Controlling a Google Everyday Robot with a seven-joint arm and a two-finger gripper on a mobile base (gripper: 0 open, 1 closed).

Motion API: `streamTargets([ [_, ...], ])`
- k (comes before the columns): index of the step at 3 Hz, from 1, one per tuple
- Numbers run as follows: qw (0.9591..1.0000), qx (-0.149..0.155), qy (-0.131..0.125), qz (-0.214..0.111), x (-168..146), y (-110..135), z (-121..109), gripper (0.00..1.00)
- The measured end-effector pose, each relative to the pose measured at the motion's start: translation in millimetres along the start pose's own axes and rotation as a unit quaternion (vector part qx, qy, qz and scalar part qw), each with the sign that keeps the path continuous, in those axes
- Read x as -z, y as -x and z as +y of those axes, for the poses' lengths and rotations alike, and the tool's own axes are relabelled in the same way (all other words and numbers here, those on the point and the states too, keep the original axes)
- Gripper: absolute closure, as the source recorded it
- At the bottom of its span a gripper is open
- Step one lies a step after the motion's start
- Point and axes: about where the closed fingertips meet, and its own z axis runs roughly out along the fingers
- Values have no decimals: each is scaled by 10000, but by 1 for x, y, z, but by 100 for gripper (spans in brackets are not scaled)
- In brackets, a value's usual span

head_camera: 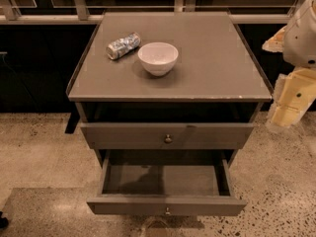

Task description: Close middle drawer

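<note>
The middle drawer [165, 205] is a grey-brown drawer with a slim front and a small round metal knob [168, 211]. It stands pulled far out at the bottom of the view, and its inside [163, 179] is bare. Above it, the upper drawer [167, 135] has a taller, wider front and its own knob, with a dark gap under the cabinet top. My gripper [290, 102], pale yellow under a white arm housing [302, 31], hangs at the right edge, beside the cabinet's front right corner. It is well apart from both drawers and holds nothing visible.
On the cabinet top [212, 58] stand a white bowl [158, 57] and a crushed can [123, 45] lying on its side. A dark wall and rail run behind. Speckled floor [39, 152] lies left, right and in front of the cabinet.
</note>
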Motion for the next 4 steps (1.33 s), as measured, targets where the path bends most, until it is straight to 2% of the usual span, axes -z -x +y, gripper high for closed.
streamTargets([
  [1,10000,0,-1,0,0,0,0,0],
  [2,9995,-37,-273,-147,-4,-2,2,0],
  [3,9975,-187,-303,-611,-38,-17,35,0],
  [4,9901,-744,151,-1184,-126,-29,67,0],
])
